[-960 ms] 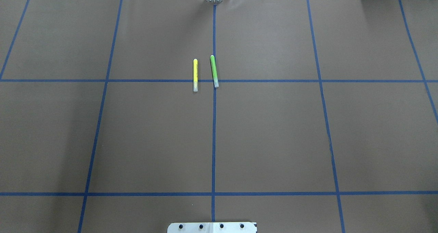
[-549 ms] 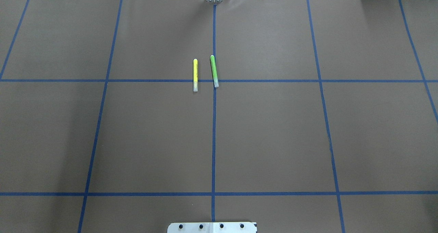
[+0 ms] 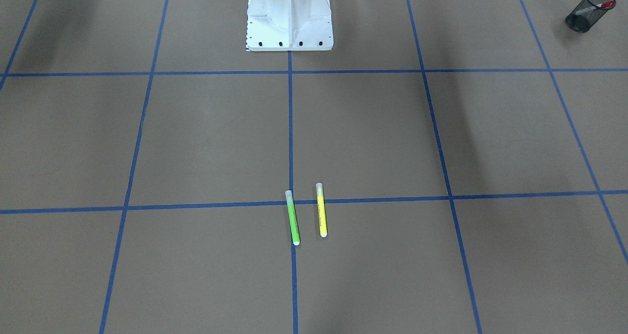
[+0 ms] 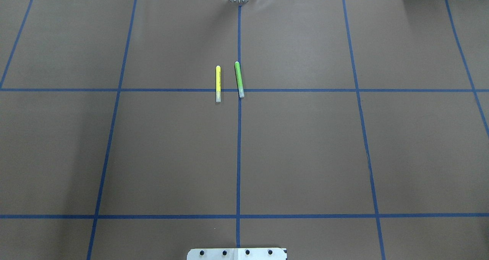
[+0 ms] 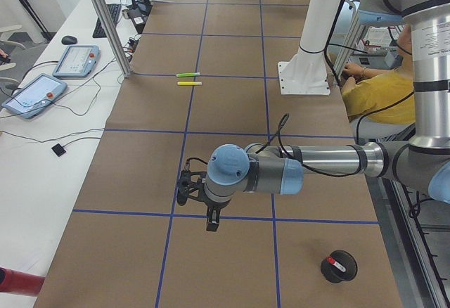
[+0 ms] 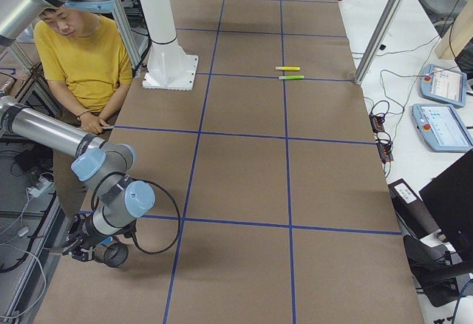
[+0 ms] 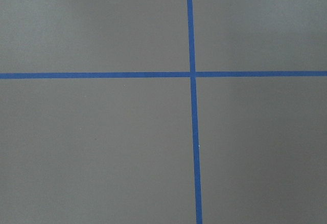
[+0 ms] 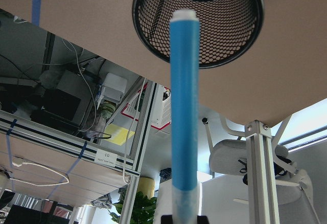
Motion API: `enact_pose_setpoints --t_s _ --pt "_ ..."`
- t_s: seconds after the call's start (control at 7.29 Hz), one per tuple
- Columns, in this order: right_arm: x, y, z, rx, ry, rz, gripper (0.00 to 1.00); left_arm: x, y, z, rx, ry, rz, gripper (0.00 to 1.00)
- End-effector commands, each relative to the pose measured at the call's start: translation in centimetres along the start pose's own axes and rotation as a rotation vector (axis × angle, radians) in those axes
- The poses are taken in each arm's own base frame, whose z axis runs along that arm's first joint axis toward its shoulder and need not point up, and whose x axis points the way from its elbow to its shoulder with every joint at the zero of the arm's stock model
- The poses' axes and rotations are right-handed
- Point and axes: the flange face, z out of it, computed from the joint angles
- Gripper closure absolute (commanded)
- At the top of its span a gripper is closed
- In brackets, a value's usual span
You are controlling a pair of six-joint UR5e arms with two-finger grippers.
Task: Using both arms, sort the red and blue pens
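A long table (image 4: 305, 157) is covered in brown paper and marked into large rectangles by blue tape lines (image 4: 238, 157). Near its middle lie two markers side by side and apart, both crossing a tape line with their clear caps towards the robot. The green marker (image 4: 239, 79) lies slightly tilted along the centre line, and the yellow marker (image 4: 218, 83) is just beside it. A white bolted pedestal base (image 3: 289, 17) stands at one long edge. A black mesh cup (image 3: 584, 17) stands near one end, and what appears to be a matching second cup (image 8: 235, 29) stands at the other.
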Motion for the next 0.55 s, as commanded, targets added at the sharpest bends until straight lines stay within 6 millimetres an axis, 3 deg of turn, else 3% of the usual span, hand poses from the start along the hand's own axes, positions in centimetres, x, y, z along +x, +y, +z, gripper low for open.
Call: enact_pose_setpoints --t_s 0.0,0.41 --pt "0.6 -0.58 -0.07 0.007 -0.004 0.004 1.0 0.01 -0.01 -0.01 0.0 0.0 0.0 0.0" --pt "0.94 -0.45 0.82 -0.005 -0.017 0.009 1.0 0.07 -0.04 -0.06 0.002 0.0 0.003 0.0"
